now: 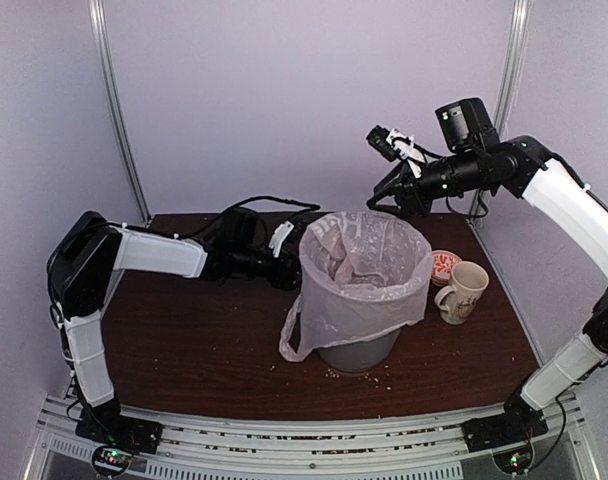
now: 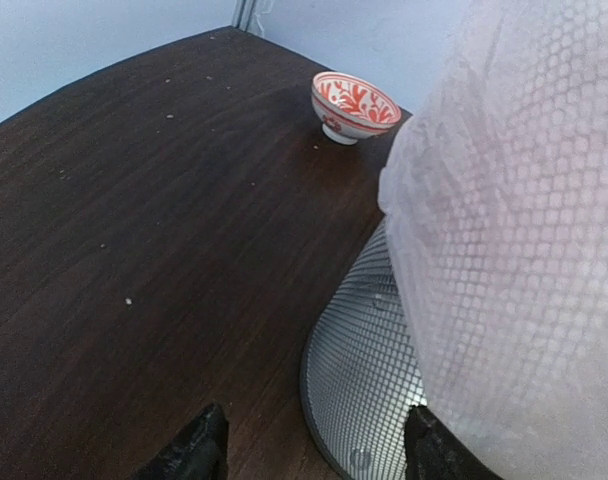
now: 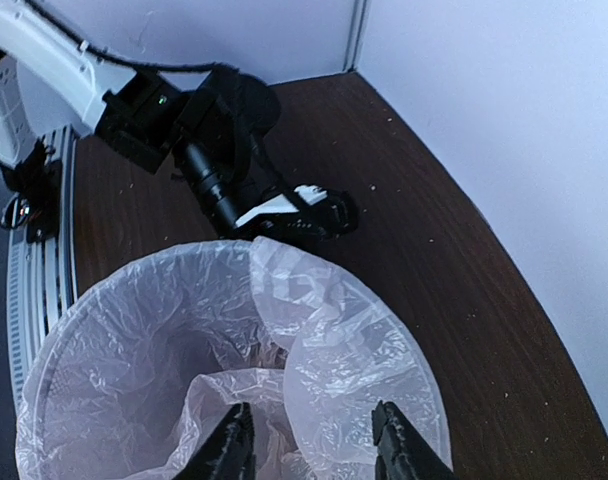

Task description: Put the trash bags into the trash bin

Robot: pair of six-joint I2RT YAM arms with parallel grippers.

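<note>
The grey mesh trash bin (image 1: 359,350) stands mid-table. The pinkish-white trash bag (image 1: 364,270) sits in it, its film folded out over the rim, with a loop hanging down the left side. My left gripper (image 1: 289,262) is low at the bin's left side and open. In the left wrist view my left gripper (image 2: 314,455) has the bin's mesh wall (image 2: 369,370) between its fingers, the right finger by the bag film (image 2: 524,250). My right gripper (image 1: 384,195) hovers above the bin's far rim. Seen from its wrist, my right gripper (image 3: 312,445) is open and empty over the bag (image 3: 364,350).
A cream patterned mug (image 1: 462,292) and a small red-and-white bowl (image 1: 444,265) stand right of the bin; the bowl (image 2: 354,103) also shows from the left wrist. Crumbs dot the dark wooden table (image 1: 204,340). Walls close off the back and right.
</note>
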